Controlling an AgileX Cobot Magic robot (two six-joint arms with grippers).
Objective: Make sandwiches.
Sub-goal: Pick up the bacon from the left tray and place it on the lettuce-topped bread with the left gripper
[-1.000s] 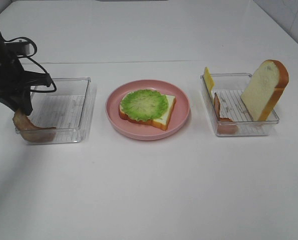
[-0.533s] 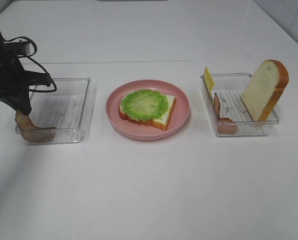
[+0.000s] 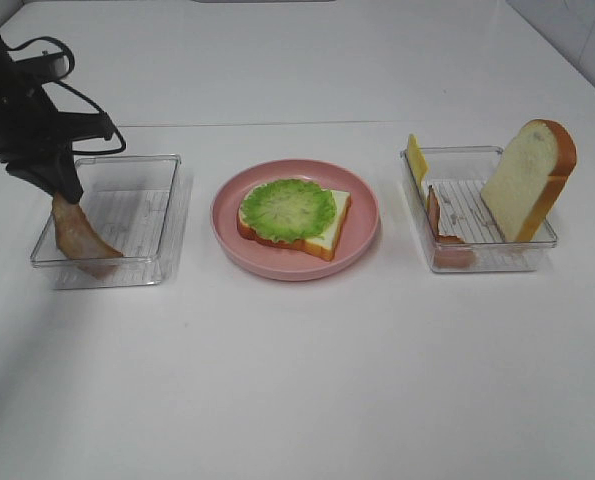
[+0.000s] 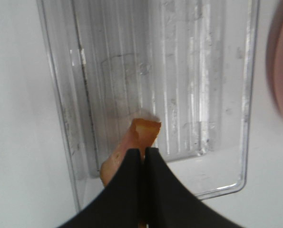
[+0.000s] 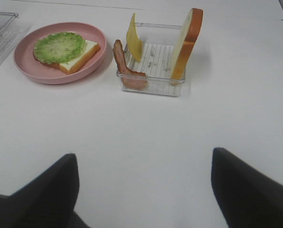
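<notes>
Exterior high view: the left fingers (image 3: 65,188) are shut tight on the top end of a bacon strip (image 3: 85,240). The strip hangs slanted inside the left tray (image 3: 172,165); I cannot tell if its lower end touches the tray floor. The sandwich (image 3: 325,238) is only begun. Its lower bread slice lies flat on the pink plate (image 3: 365,228) in the middle of the white desk (image 3: 297,380), with a lettuce leaf (image 3: 288,208) on top. In the right tray (image 3: 549,240) the second bread slice (image 3: 525,180) leans upright, and a cheese slice (image 3: 415,157) and another bacon strip (image 3: 437,222) are at the opposite side.

Left wrist view: the two fingers meet with no gap and pinch the thin orange-brown strip at its end. The strip bends below the grip, so I judge it soft, rubbery and light. Held at one end it may swing, so it wants a slow laying across the lettuce. The tray is clear ribbed plastic.

Right wrist view: the right fingers (image 5: 246,187) stand wide apart and hold nothing, over bare desk, well apart from the right tray. The upright bread looks thick and spongy with a smooth crust, and it is probably best pinched across its flat faces near the top. The cheese is thin and curved, perhaps slippery.
</notes>
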